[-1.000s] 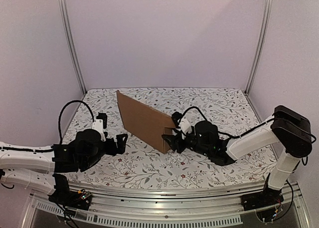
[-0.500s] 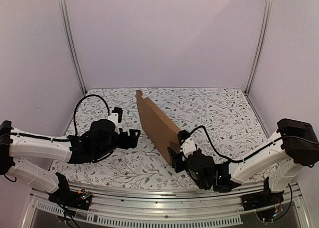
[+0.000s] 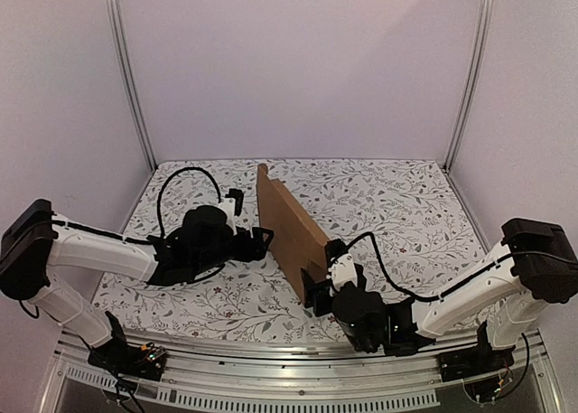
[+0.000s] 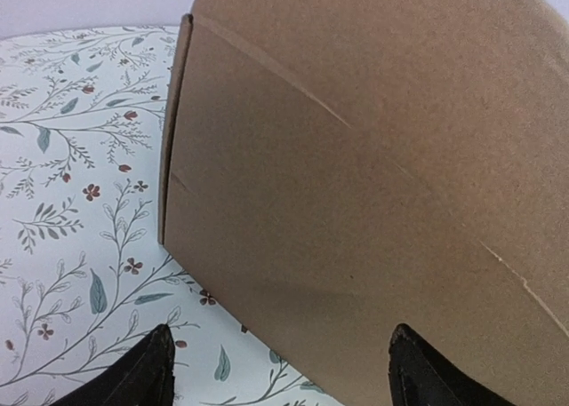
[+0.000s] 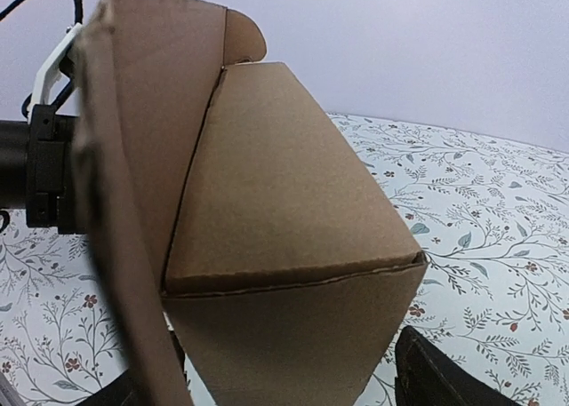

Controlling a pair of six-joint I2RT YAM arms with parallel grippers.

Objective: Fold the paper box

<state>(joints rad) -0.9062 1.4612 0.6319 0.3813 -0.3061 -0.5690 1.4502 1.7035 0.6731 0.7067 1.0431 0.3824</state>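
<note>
**A:** What's hidden or cut off?

**B:** In the right wrist view, a near panel of the paper box [image 5: 267,237] covers most of one finger of the right gripper [image 5: 284,384]. Only the other finger [image 5: 440,370] shows, at the lower corner. From above, the right gripper [image 3: 314,291] is half tucked behind the box's near end.

**A:** Is it gripping?

**B:** Its fingers straddle that end but are wide apart and still opening, so it isn't clamped on. Any contact is out of sight.

**A:** And the left gripper [image 3: 264,239]?

**B:** It's spread wide, with nothing between the fingertips [image 4: 156,375]. It sits at nine o'clock of the box, facing the broad side. That face runs off the left wrist view at the top and right.

**A:** Where's the box?

**B:** It stands on a long edge [image 3: 287,228] in the middle of the table [image 3: 406,205]. It runs from twelve o'clock down toward five o'clock.

**A:** How does it look?

**B:** It's plain brown with creases. The panels are folded into a wedge with a rounded tab [image 5: 244,33] on top. A narrow flap [image 4: 173,131] is bent back on the left.
</note>
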